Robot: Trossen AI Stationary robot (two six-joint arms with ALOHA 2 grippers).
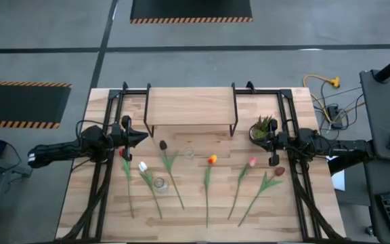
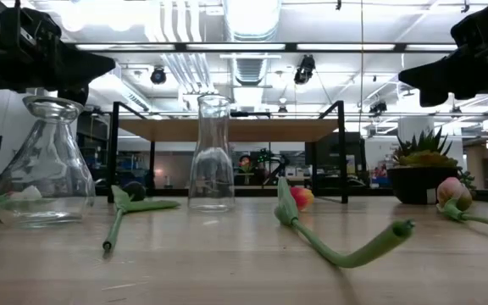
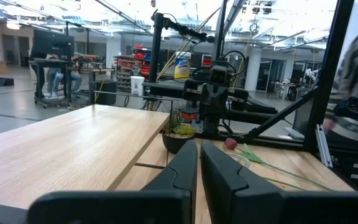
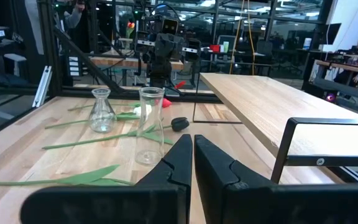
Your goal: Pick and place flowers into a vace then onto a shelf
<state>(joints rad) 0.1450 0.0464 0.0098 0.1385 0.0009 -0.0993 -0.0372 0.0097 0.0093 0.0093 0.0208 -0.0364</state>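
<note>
**Nothing gripped yet, and the glass was the weak point**

Both arms waited above the bench, facing each other. The left gripper point(image 1: 143, 136) hung at about 9 o'clock from the bench centre, its jaws closed to a thin slit and holding nothing. The right gripper point(image 1: 254, 133) hung at about 3 o'clock, beside the potted plant point(image 1: 263, 125), its jaws also nearly together and empty.

The six tulips point(image 1: 208, 177) lay flat on the bench point(image 1: 80, 196) in a row, from 7 o'clock to 4 o'clock of the shelf point(image 1: 189, 106), heads toward the shelf. Two clear vases stood among them: a tall narrow one point(image 1: 189, 153) near the centre, and a wide flask-shaped one point(image 1: 159, 184) at about 7 o'clock from it, between the white tulip point(image 1: 143, 167) and the dark maroon tulip point(image 1: 162, 145).

I judged three risks. The stems were thin and lay flat, so closed jaws coming down could slip past them or press on the wood. The tall vase looked light and narrow, and a stem pushed in at an angle could tip it. The flask vase stood very near two stems; an arm reaching for those could knock it. Later, lifting a filled vase onto the shelf could strike its front edge.
</note>
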